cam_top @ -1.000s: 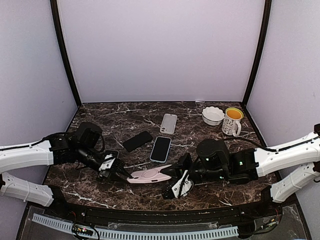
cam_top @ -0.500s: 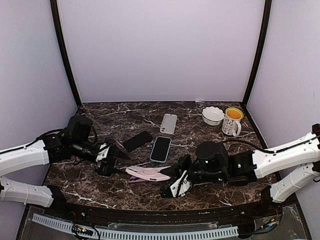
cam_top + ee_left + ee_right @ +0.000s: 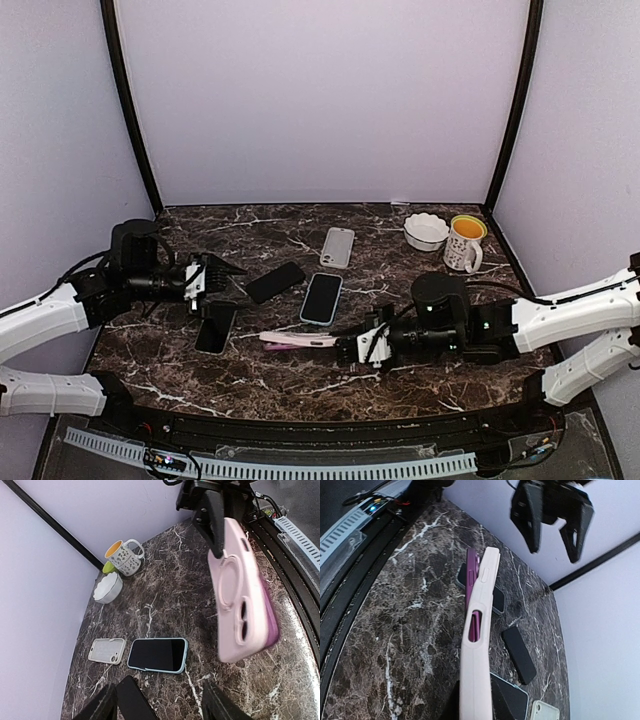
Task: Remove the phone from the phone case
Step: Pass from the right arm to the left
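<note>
The right gripper [image 3: 373,345] is clenched on one end of the pink case [image 3: 300,340], which it holds on its edge, well above the tabletop [image 3: 300,230] as it seems. A purple slab, by my judgement the phone [image 3: 471,572], sticks partly out of the far end. The left gripper [image 3: 218,272] is released and well apart, so nothing supports the phone: it may slip free and drop, or the case may twist in the grip

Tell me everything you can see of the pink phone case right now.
The pink phone case looks like soft matte plastic, with a raised ring and a camera cutout on its back. The right gripper clamps one end and holds it above the table, edge-on to the top camera. A purple layer shows along one side; I cannot tell what it is. The open left gripper is apart from it.
</note>
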Robot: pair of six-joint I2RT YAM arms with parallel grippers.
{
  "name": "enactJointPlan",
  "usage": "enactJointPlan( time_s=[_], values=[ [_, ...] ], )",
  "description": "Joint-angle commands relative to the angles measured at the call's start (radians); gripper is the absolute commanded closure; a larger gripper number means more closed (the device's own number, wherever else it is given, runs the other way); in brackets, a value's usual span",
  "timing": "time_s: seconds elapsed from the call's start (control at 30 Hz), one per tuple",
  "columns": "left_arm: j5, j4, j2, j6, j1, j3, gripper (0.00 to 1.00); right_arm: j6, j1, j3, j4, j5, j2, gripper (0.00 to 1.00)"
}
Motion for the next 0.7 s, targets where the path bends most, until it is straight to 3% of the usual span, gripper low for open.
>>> enactJointPlan(
  time_s=[0.0,0.13,0.3,0.47,0.67],
  values=[
    [-0.002,0.027,-0.017,0.005,0.008,-0.010,0.40,0.217,-0.085,-0.009,0.193,-0.014,-0.061,1.00],
    [0.053,0.055,-0.033,-0.022,0.020,-0.022,0.41,0.327,-0.167,-0.013,0.203,-0.076,-0.108,1.00],
    [0.165,0.122,-0.028,-0.101,0.031,-0.013,0.47,0.516,-0.272,-0.038,0.307,-0.259,-0.180,1.00],
    [0.337,0.264,-0.061,-0.216,0.031,-0.043,0.54,0.664,-0.301,-0.029,0.423,-0.287,-0.189,1.00],
    [0.498,0.457,-0.063,-0.379,0.031,-0.070,0.55,0.791,-0.308,-0.034,0.615,-0.423,-0.151,1.00]
  ],
)
